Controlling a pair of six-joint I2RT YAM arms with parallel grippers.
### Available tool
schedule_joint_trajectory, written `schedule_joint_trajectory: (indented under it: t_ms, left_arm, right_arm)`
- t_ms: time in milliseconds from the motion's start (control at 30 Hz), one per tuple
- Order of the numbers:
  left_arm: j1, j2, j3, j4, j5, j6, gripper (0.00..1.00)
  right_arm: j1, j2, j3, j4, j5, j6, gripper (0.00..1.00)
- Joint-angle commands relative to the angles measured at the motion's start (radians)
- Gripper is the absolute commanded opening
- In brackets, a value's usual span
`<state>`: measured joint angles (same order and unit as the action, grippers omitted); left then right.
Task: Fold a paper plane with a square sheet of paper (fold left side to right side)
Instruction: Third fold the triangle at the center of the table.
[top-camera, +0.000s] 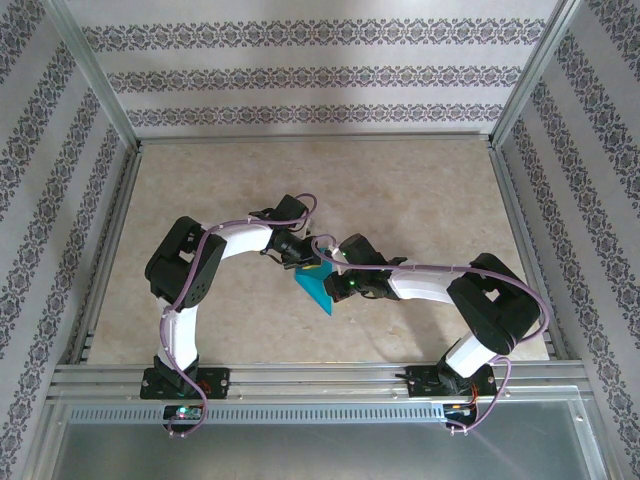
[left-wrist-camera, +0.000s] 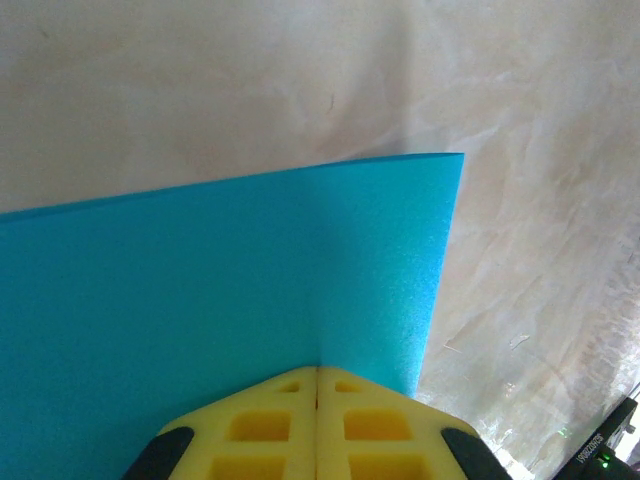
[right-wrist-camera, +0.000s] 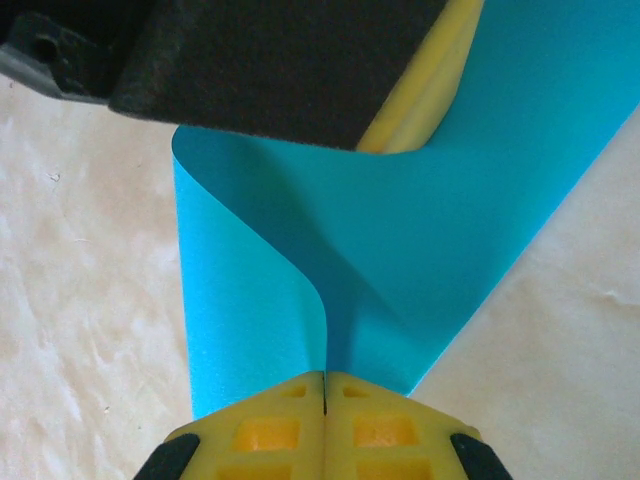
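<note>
as the sheet (right-wrist-camera: 450, 230) curls, left jaws press on it and right jaws clamp it.

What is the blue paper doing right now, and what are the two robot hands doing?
square sheet of paper: bent over in a soft curve, not pressed flat, pinched in one place.
left gripper: jaws shut, pressing on top of the sheet.
right gripper: jaws shut on the sheet where it curls over.

Left arm (top-camera: 180, 335), right arm (top-camera: 425, 283) bent inward, left hand (left-wrist-camera: 317, 378) clamped closed, right hand (right-wrist-camera: 325, 382) likewise (close together)
</note>
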<state>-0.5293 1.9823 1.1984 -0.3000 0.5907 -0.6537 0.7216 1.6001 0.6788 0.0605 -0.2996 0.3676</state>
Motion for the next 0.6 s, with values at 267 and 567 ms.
schedule_joint_trajectory:
  t_ms: [267,567]
  left_arm:
    - [-0.016,0.023,0.001,-0.041,-0.040,0.026,0.07]
    - [-0.016,0.022,0.003,-0.044,-0.041,0.028,0.06]
  right_arm:
    - [-0.012,0.030,0.031,0.007,0.004,0.011,0.00]
    - [-0.011,0.038,0.036,0.009,0.001,0.009,0.00]
